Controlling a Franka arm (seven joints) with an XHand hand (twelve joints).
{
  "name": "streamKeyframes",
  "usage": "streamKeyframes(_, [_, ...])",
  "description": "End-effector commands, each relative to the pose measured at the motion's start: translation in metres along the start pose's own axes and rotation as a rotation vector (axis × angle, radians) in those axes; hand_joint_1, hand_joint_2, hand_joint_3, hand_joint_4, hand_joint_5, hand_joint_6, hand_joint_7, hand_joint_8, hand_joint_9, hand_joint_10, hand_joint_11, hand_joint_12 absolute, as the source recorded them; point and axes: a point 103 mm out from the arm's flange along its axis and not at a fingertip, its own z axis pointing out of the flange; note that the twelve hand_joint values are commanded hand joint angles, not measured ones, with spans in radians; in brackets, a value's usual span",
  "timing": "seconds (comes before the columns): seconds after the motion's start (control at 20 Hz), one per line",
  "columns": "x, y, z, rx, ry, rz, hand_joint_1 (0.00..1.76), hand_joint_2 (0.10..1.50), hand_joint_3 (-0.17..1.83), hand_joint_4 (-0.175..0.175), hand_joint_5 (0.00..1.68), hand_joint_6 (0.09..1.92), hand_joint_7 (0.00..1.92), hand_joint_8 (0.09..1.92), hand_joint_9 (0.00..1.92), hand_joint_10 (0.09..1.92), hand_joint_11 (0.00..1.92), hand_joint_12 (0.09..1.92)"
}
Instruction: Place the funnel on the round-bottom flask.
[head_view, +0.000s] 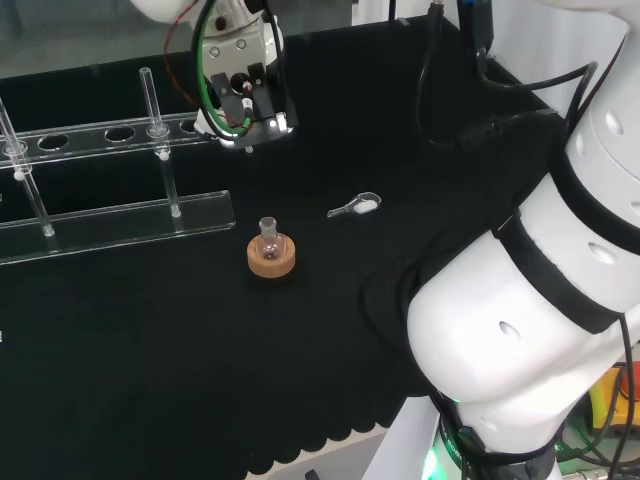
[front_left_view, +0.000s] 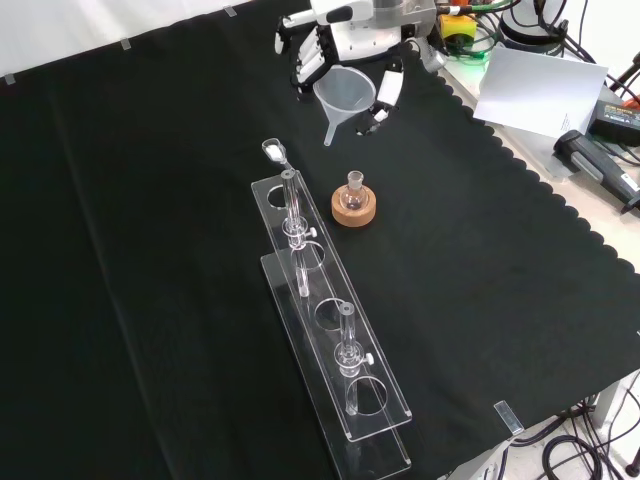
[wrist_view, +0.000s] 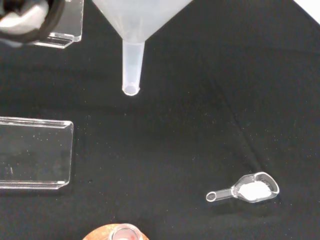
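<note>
The hand (front_left_view: 345, 45) holds a pale, see-through funnel (front_left_view: 343, 98) in the air above the bench (front_left_view: 150, 150), its fingers (front_left_view: 388, 88) curled around the wide cone. In the front view the funnel hangs at the top of the cloth with its cone up and its spout slanting down toward the lower left, well clear of the cloth. Nearer the camera in that view stands the small round-bottom flask (front_left_view: 353, 190), upright in a cork ring (front_left_view: 354, 210) that serves as its stand; the funnel is apart from the flask, not over its neck. In the head view the hand (head_view: 245, 95) sits at the upper left of centre, while the flask (head_view: 268, 238) and cork ring (head_view: 271, 256) stand lower on the cloth. A small clear scoop (head_view: 356, 206) with white powder in its bowl lies to the right of the flask in the head view. A clear rack (front_left_view: 330, 340) with round holes and a few thin glass tubes runs along the cloth just beside the flask in the front view. The wrist view shows the funnel spout (wrist_view: 132, 67) close up, the scoop (wrist_view: 245, 190) lying on the cloth, and the rim of the cork ring (wrist_view: 100, 232) with the flask mouth at the edge.
</note>
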Motion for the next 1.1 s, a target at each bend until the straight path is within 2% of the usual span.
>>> streamKeyframes(0.05, [-0.015,-0.018,0.029,-0.026,-0.011,-0.068,0.82,0.5,0.77,0.028,0.8,0.75,1.14,0.87,0.9,0.35,0.0,1.18])
streamKeyframes(0.35, [-0.005,-0.029,0.059,-0.028,0.043,-0.053,0.82,0.5,0.77,0.03,0.81,0.75,1.15,0.87,0.9,0.35,0.0,1.18])
streamKeyframes(0.65, [-0.007,-0.039,0.078,-0.008,0.087,-0.075,0.82,0.5,0.78,0.031,0.81,0.75,1.15,0.86,0.91,0.35,0.0,1.18])
streamKeyframes(0.85, [-0.018,-0.041,0.079,-0.002,0.107,-0.07,0.82,0.5,0.78,0.031,0.81,0.75,1.15,0.86,0.91,0.35,0.0,1.18])
streamKeyframes(1.1, [-0.026,-0.038,0.069,0.032,0.141,-0.108,0.81,0.5,0.78,0.031,0.82,0.75,1.16,0.86,0.91,0.34,0.0,1.18])
